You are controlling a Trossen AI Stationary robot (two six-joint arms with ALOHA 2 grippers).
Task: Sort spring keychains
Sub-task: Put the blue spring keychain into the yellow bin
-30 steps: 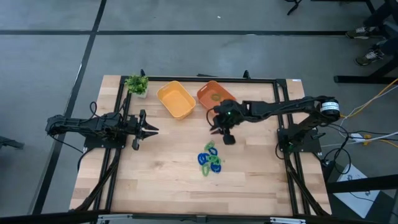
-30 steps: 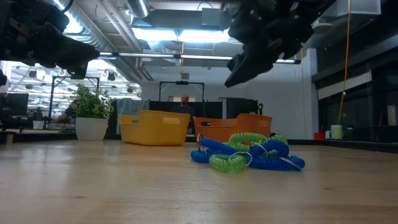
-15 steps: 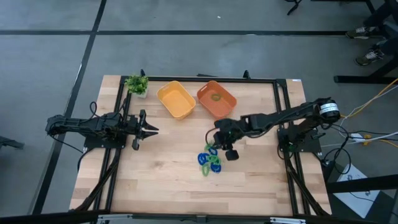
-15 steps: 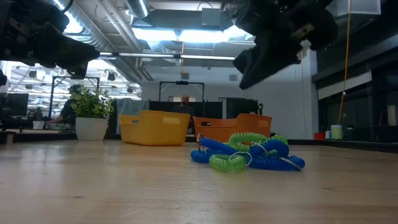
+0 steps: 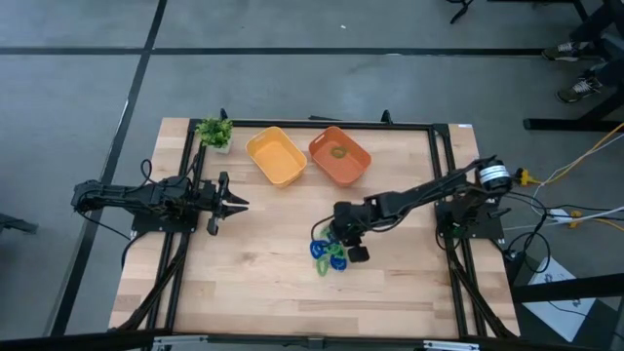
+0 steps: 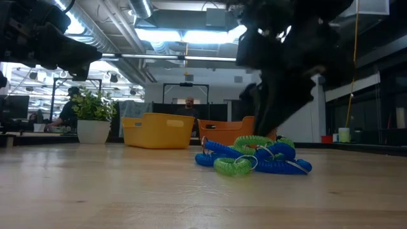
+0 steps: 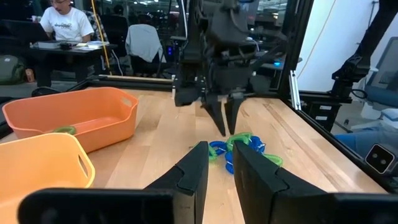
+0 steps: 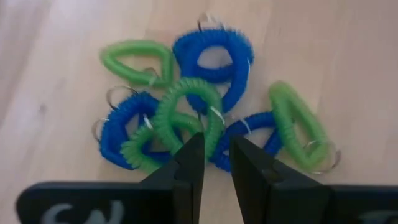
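Note:
The spring keychains [image 5: 330,251] lie in one tangled pile of blue and green coils [image 8: 205,106] on the wood, a little right of the table's middle [image 6: 254,156]. My right gripper [image 8: 216,144] points down right over the pile [image 7: 225,124], its fingertips a narrow gap apart above a green coil [image 8: 186,99] in the middle. I see no touch. One green keychain [image 5: 338,151] lies in the orange tray [image 5: 357,166]. My left gripper [image 5: 239,203] waits level over the table's left half, its fingers [image 7: 196,165] narrowly apart.
A yellow tray [image 5: 255,146] and the orange tray sit side by side near the far edge, with a potted plant sprig [image 5: 214,132] at the far left corner. Bare wood lies to the left of the pile and on its near side. People sit in the room beyond [image 7: 59,18].
My right gripper has moved from beside the orange tray toward the table's near edge and come down over the pile of keychains. The pile has kept its place.

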